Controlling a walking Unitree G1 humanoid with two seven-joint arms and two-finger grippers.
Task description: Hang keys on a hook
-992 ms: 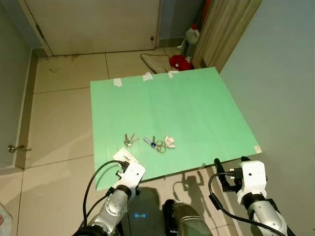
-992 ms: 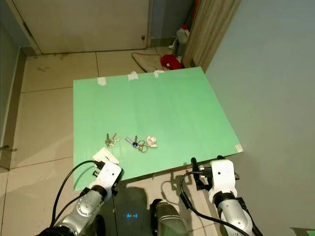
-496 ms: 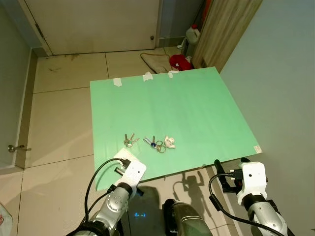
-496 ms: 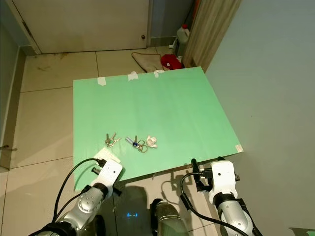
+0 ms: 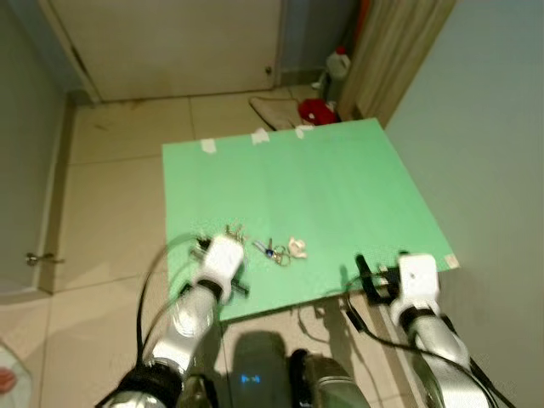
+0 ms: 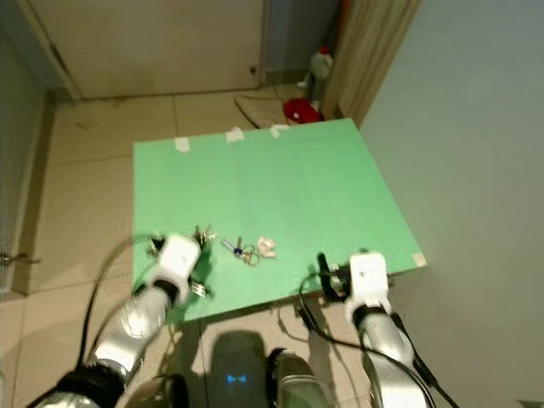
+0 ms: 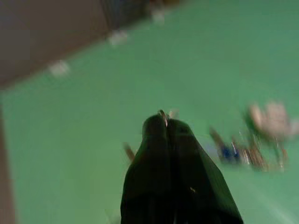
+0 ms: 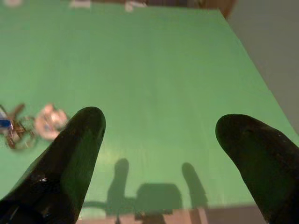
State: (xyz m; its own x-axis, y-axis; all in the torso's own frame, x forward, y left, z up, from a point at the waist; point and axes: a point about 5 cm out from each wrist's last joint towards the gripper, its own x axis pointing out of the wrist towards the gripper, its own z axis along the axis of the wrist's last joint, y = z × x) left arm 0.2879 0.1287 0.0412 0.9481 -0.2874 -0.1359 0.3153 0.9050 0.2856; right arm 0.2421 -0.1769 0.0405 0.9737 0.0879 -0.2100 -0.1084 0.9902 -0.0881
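Keys lay in 2 small clusters on the green mat, which was spread over a table top with pieces of white tape along its far edge. The blue-tagged key bunch sat near the mat's near edge, with a small white-and-pink object just beside it at its 3 o'clock. At the bunch's 9 o'clock, a second set of silver keys lay partly hidden behind the left wrist housing.

The left gripper was over the mat's near-left part, close to those silver keys, and its 2 black fingers were pressed together, tip against tip; a sliver of metal showed at the tips, but the blur made it impossible to tell whether anything was pinched there. The right gripper hovered over the mat's near edge at about 4 o'clock from the blue-tagged bunch, its fingers spread wide apart with nothing between them, their shadows falling on the mat below.

Beyond the mat at 12 o'clock were a closed door, a crumpled beige cloth, a red object and a white jug with a red cap. A wooden panel stood at 1 o'clock.
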